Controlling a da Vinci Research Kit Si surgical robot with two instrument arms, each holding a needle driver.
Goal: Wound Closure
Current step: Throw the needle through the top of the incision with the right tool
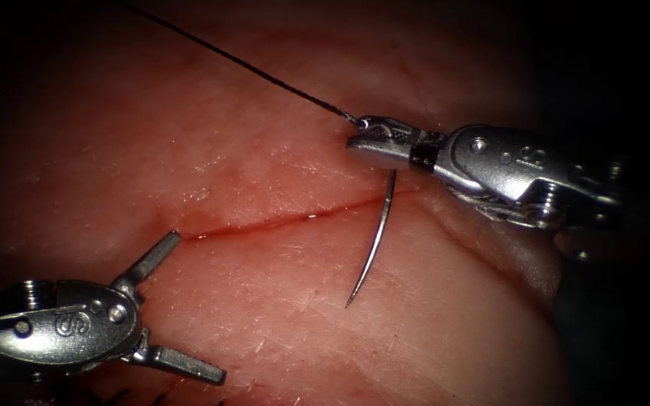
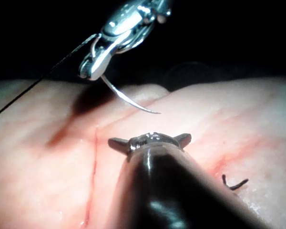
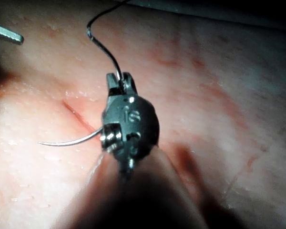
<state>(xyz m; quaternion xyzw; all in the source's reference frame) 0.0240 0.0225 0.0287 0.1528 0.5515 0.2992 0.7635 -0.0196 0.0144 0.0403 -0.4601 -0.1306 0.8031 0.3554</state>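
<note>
My right tool [image 1: 356, 135] is shut on the curved needle [image 1: 376, 237] close to its thread end. The needle hangs free over the right part of the cut [image 1: 265, 223], its tip pointing down and left above the tissue [image 1: 430, 323], not in it. Black thread [image 1: 250, 66] runs from the needle's end up to the left. My left tool [image 1: 197, 306] stands open and holds nothing, near the cut's left end. The left wrist view has the right tool [image 2: 88, 74] with the needle [image 2: 128, 100] above the open left jaws. In the right wrist view the needle [image 3: 69, 142] juts out beside the cut.
Short dark cut ends of thread [image 2: 233, 183] stick up from the tissue beside the left tool's shaft. Red fluid lines the cut [image 2: 93, 167]. The tissue falls away into darkness on the right [image 1: 566, 301].
</note>
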